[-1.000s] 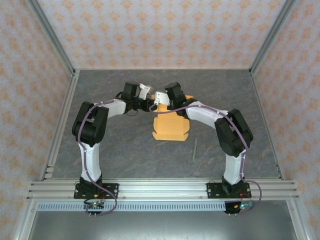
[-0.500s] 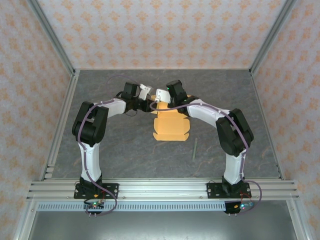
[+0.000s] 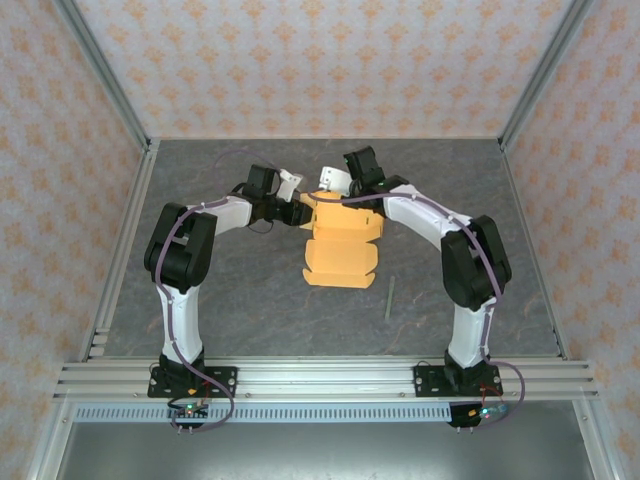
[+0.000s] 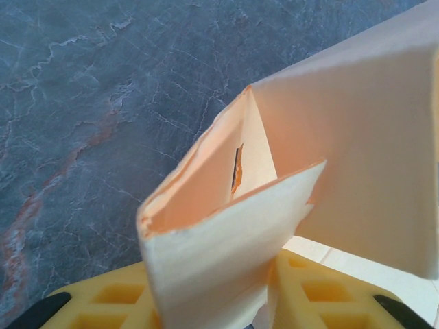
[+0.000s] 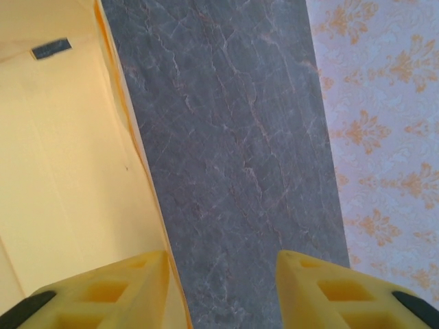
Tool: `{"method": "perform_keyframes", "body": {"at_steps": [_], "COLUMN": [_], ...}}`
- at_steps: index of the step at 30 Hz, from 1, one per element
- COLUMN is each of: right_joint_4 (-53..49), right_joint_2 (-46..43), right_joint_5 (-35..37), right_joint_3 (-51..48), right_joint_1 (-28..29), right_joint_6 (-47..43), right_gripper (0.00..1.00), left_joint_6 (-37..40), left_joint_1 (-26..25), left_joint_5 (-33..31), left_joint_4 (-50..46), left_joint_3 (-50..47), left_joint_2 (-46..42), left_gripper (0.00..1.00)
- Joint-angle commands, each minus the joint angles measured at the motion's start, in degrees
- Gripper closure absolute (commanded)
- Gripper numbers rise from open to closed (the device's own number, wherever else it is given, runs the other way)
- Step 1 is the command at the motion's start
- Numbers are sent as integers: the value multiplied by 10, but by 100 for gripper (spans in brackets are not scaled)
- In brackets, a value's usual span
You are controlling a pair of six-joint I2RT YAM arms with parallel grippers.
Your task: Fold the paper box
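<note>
"Tan die-cut card with flaps, that paper box (image 3: 340, 255): where does it lie?"

"Mid-table on the grey marbled tabletop (image 3: 230, 290), between the two arms. Its near flaps lie flat and a far flap on the left side is raised."

"And the left gripper (image 3: 300, 208)?"

"Closed on the paper box. In the left wrist view a folded-up flap stands pinched between its yellow fingers (image 4: 103, 305)."

"The right gripper (image 5: 221, 291)?"

"Jaws apart, with nothing between them but bare tabletop. The box's edge lies just beside one of its fingers (image 5: 130, 288). From above, it sits at the box's far edge."

"Anything else?"

"A thin greenish stick (image 3: 390, 298) lies on the table near the box's right side, not touching it."
</note>
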Motion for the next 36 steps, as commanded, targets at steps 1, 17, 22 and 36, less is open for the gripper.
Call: {"method": "perform_keyframes", "body": {"at_steps": [1,17,22,36], "right_joint_4": [-55,-240,-262,-277], "right_joint_2": [-19,61,82,108], "right_joint_5": [-26,-119,-130,-141], "right_joint_3": [20,159,183,214], "right_joint_1": [-8,-50,-50,-56], "right_joint_6": [8,20,13,-5], "right_gripper": [51,47,49,77], "left_joint_6": [13,17,17,20], "left_joint_1": [4,3,1,2], "left_joint_5": [-12,-13,-14,-14], "left_joint_4": [-20,-21,-22,-23], "left_joint_3": [15,14,14,14], "left_joint_2": [-1,-3,-4,-4], "left_gripper": [64,65,65,65]}}
